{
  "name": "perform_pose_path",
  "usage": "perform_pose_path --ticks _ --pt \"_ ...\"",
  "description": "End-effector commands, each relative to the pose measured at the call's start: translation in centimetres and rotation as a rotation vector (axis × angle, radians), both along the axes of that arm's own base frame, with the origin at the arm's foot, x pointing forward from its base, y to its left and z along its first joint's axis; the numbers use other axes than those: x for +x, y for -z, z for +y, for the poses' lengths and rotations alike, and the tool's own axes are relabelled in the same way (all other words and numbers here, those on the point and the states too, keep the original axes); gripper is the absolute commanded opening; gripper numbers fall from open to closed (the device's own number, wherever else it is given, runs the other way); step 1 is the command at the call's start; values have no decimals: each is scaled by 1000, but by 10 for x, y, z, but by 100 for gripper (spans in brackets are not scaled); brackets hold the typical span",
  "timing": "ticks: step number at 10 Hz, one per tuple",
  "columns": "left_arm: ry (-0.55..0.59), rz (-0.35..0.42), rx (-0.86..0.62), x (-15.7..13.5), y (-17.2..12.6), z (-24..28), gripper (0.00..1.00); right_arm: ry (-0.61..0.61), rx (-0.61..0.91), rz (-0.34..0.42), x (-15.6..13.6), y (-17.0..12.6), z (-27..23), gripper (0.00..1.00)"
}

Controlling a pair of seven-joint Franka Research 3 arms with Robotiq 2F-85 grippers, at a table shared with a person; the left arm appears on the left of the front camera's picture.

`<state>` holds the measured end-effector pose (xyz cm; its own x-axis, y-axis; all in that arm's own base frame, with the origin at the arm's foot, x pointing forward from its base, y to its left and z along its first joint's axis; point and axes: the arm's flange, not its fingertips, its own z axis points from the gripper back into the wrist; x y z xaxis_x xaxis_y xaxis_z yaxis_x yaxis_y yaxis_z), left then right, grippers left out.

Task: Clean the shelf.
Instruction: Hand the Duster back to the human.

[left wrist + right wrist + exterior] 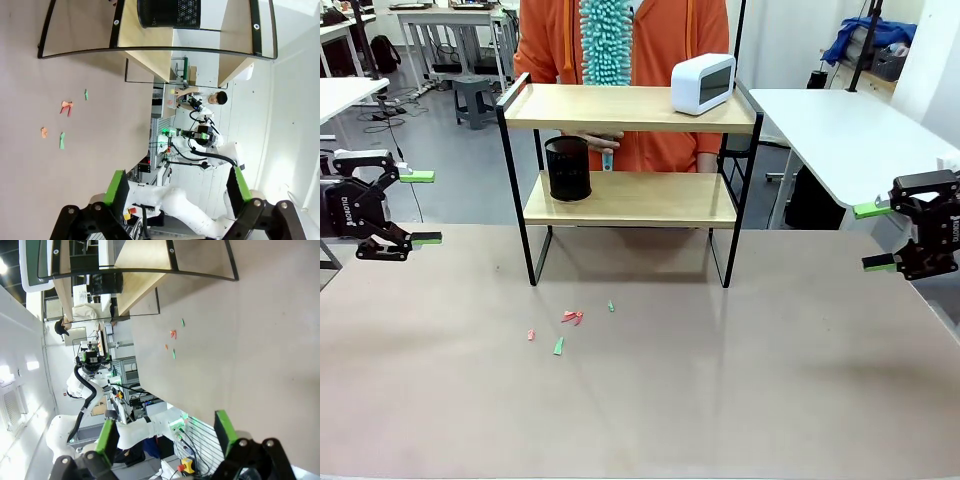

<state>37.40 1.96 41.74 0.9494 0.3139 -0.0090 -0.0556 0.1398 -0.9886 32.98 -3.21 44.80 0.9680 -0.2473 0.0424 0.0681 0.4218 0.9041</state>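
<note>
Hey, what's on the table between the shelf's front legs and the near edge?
In the front view, a few small paper scraps, pink and green, lie just in front of the shelf; otherwise that stretch of table is bare.

shelf boards [630, 197]: light wood, smooth, matt
shelf frame [516, 190]: thin black metal
cup [568, 168]: black mesh, on the lower board's left end
clock [703, 83]: white glossy plastic, at the top board's right edge
duster [606, 40]: fluffy teal cloth
tabletop [720, 380]: matt beige-grey, faint sheen
scraps [570, 318]: pink and green paper
</note>
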Motion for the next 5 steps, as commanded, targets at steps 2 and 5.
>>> perform_pose_path --ticks 2,5 --pt "-1 -6 -4 -1 -2 0 100 1 -3 12 -1 -1 1 100" --pt "-1 -6 -4 -1 -2 0 100 1 -3 12 -1 -1 1 100"
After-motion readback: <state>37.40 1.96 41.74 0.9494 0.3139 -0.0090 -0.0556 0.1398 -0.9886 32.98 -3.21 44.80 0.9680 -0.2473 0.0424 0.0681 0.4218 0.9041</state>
